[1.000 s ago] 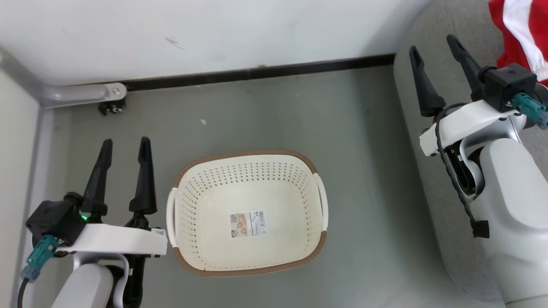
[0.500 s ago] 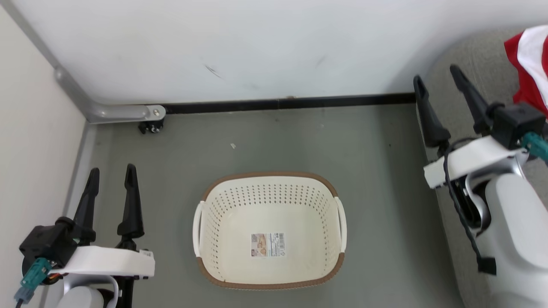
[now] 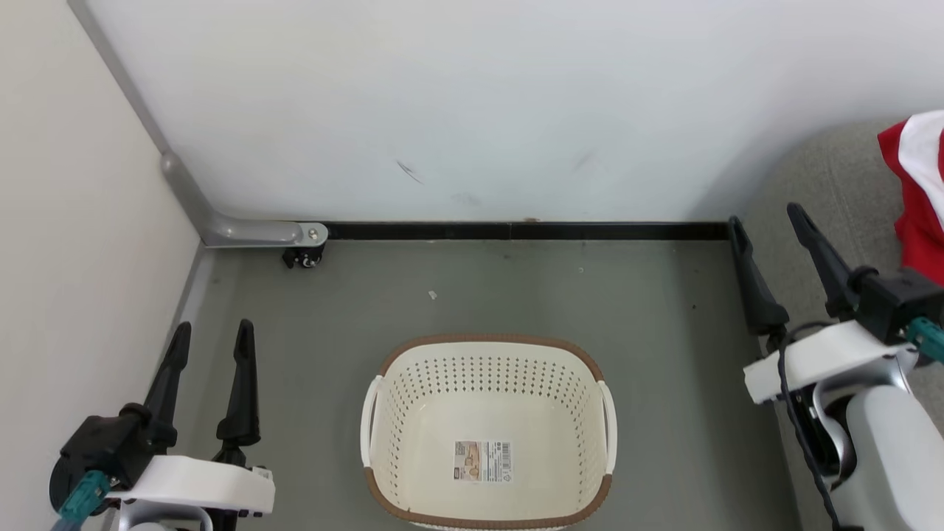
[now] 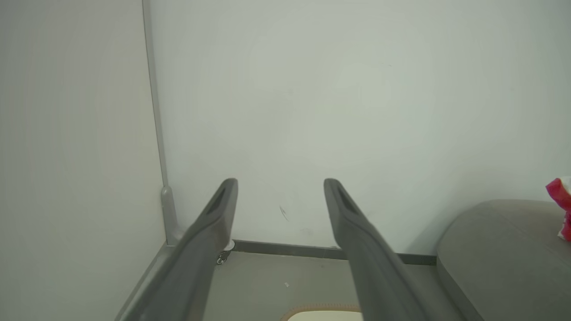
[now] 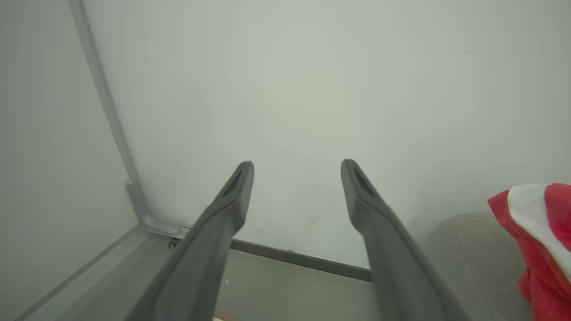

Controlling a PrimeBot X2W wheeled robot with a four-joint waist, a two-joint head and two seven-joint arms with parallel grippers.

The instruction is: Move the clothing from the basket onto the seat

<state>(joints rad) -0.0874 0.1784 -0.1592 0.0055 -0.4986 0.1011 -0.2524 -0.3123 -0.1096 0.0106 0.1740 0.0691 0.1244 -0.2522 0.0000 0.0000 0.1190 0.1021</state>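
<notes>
- The laundry basket point(image 3: 483, 372) stands on the grey floor point(image 3: 516, 295) at the near centre, cream-white with perforated walls, a brown rim and a handle on each side.
- Its inner floor is in plain sight, with a printed label point(image 3: 482, 461) stuck to it.
- The red clothing point(image 3: 918, 199), with a broad white stripe, lies on the grey sofa point(image 3: 826, 184) at the far right, well apart from the basket.
- In the right wrist view the same garment sits bunched on the sofa's rounded edge, red folds around a white band.
- The left gripper point(image 3: 214, 328) hangs at the near left, beside the basket but not touching it; its two dark fingers point(image 3: 242, 383) are spread apart with nothing between them and point toward the far wall point(image 3: 479, 110).
- The right gripper point(image 3: 765, 216) is at the right, over the sofa's left edge, near the clothing without touching it; its fingers point(image 3: 754, 295) are likewise spread wide and hold nothing.
- A black skirting strip point(image 3: 516, 230) runs along the foot of the far wall.
- A grey metal bracket point(image 3: 251, 234) sits in the far-left corner with a small dark fitting point(image 3: 304, 258) under its end.
- A tiny pale scrap point(image 3: 432, 295) lies on the floor between the basket and the skirting.
</notes>
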